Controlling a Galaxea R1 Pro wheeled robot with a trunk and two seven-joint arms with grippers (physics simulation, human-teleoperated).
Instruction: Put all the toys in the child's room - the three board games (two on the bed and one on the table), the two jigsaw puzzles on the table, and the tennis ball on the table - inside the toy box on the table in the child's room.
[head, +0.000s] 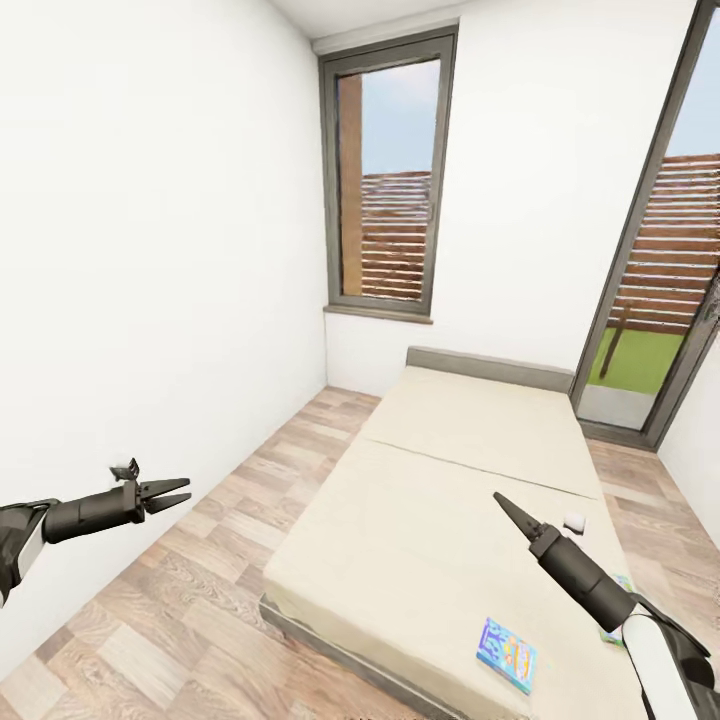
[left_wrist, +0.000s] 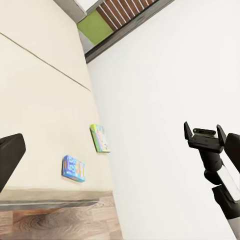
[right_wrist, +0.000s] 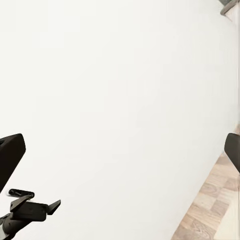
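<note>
while my left claw (head: 172, 494) hangs over the wood floor (head: 190, 600) with its fingers wide open and empty, my right claw (head: 503, 504) sits above the bed (head: 440, 500); i cannot tell how its fingers stand. on the mattress near the foot edge lies the blue board game (head: 507, 654). the green-edged board game (left_wrist: 100, 138) lies near it, by the bed's wall-side edge.

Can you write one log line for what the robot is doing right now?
phase: facing bed | left pincer: open, empty | right pincer: over bed | blue board game: on bed
</note>
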